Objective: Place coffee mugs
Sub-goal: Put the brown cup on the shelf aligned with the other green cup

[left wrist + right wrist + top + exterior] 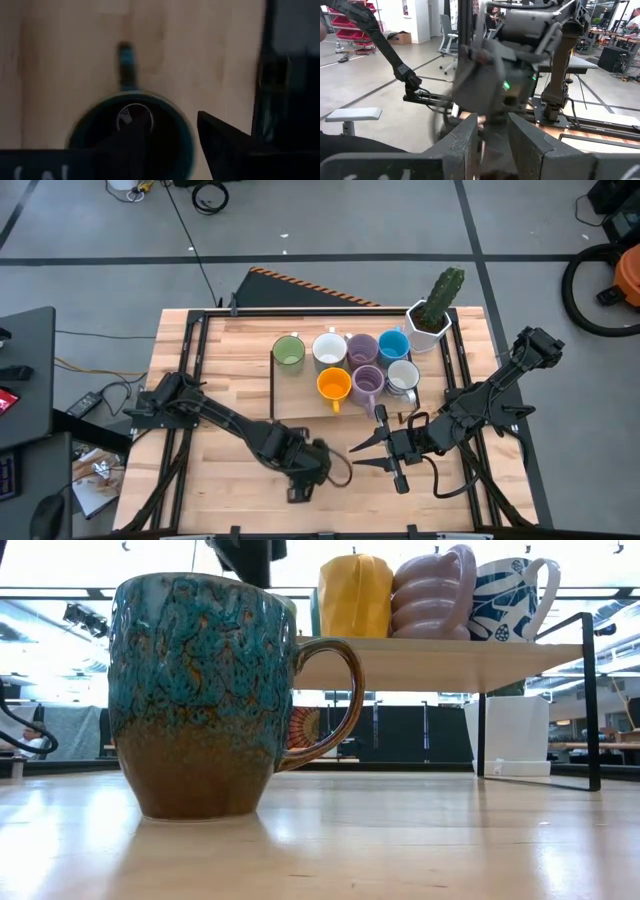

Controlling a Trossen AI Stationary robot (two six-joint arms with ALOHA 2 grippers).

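My left gripper (300,480) hangs over the dark brown mug (205,695) standing on the table (400,840) – jaws parted, clear of its rim. The low view shows its teal glaze – seven mugs (352,365) crowd the shelf (440,658). My right gripper (365,452) waits open, empty.

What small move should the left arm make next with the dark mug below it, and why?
Probably line the left gripper up with the dark mug and lower it to grasp it. That mug stands upright on the table, and in the left wrist view the fingers hang above its rim, apparently apart from it. The other mugs sit on the raised shelf. The right gripper waits nearby.
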